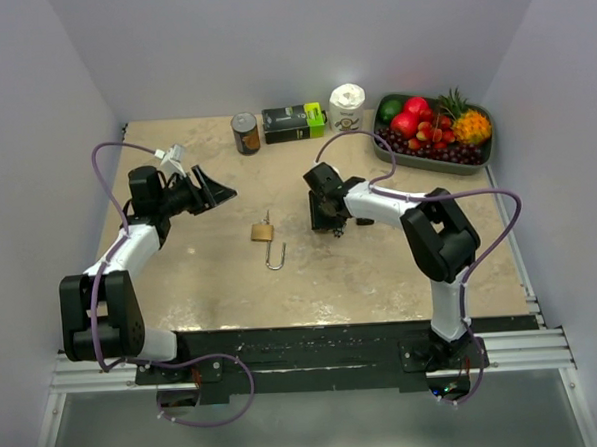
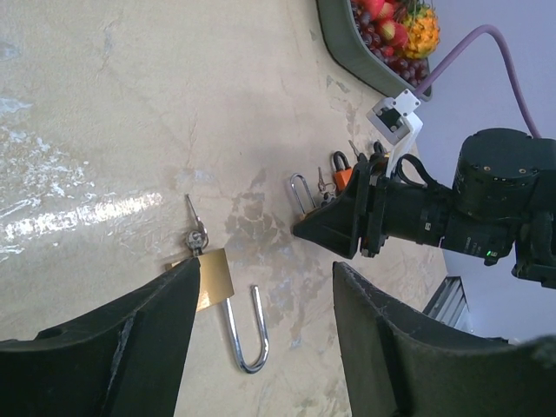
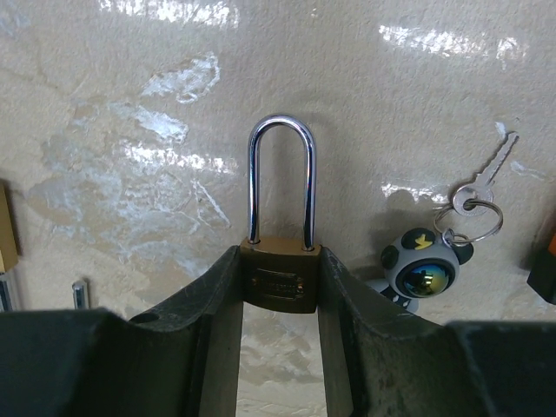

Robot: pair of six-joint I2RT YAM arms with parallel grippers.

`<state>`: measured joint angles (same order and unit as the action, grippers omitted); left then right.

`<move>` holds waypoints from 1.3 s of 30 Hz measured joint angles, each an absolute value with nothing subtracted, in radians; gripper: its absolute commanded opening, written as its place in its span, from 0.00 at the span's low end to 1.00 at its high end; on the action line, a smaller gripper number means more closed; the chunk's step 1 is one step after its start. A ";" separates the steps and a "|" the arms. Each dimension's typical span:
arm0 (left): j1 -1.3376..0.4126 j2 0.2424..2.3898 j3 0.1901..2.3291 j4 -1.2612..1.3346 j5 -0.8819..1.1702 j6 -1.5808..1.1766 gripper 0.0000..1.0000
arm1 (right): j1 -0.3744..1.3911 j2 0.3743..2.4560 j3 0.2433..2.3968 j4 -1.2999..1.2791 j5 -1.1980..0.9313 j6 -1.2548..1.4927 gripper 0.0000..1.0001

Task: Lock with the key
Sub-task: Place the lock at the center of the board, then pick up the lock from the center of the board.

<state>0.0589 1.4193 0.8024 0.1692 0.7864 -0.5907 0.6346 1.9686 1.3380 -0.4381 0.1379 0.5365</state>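
— Describing the lock first: what does it look like?

— Small, with a brass body and a silver shackle. One brass padlock [image 3: 280, 280] sits between the fingers of the right gripper [image 3: 278, 257], which is clamped on its body from both sides. Its tall shackle [image 3: 282, 120] has both legs down in the body, so it reads as closed.

— Where is that on the table [image 1: 381, 269]?

— A little right of centre. A second brass padlock [image 1: 262, 231] lies flat near the middle, between the two arms. Its shackle [image 2: 249, 368] is swung out, with one leg free.

— And the left gripper [image 2: 266, 271]?

— Its fingers are spread with nothing between them. It is near the open lock but apart from it.

— Any keys?

— I can make out two. One key [image 2: 190, 208] lies at the base of the open padlock, opposite the shackle. Whether it is in the keyhole I cannot tell. The other key [image 3: 493, 167] hangs on a ring with a round grey charm [image 3: 421, 265], just beside the held lock.

— So two padlocks?

— Three. An orange padlock [image 2: 341, 176] lies close by the right gripper on its far side.

— What is at the back edge?

— There is one can [image 1: 245, 133], one black and green box [image 1: 294, 123], one white tub [image 1: 348, 108] and one tray [image 1: 425, 160] of mixed fruit in the right corner.
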 measured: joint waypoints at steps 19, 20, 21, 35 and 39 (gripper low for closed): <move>0.059 1.423 0.802 0.157 0.779 -0.580 0.69 | 0.634 1.972 1.355 -0.456 0.147 0.619 0.75; 0.059 1.423 0.802 0.152 0.777 -0.575 0.70 | 0.634 1.972 1.356 -0.457 0.147 0.618 0.75; 0.059 1.423 0.802 0.144 0.775 -0.566 0.71 | 0.634 1.972 1.357 -0.458 0.147 0.617 0.76; -0.196 1.393 0.842 -0.127 0.493 -0.294 0.99 | 0.634 1.856 1.389 -0.373 0.155 0.423 0.94; -0.266 1.401 0.845 -0.166 0.370 -0.313 0.99 | 0.634 1.711 1.335 -0.249 0.220 0.292 0.99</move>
<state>-0.2657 1.4010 0.8448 -0.1658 0.3698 -0.3134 0.6338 1.7115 1.3350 -0.2489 0.2199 0.2924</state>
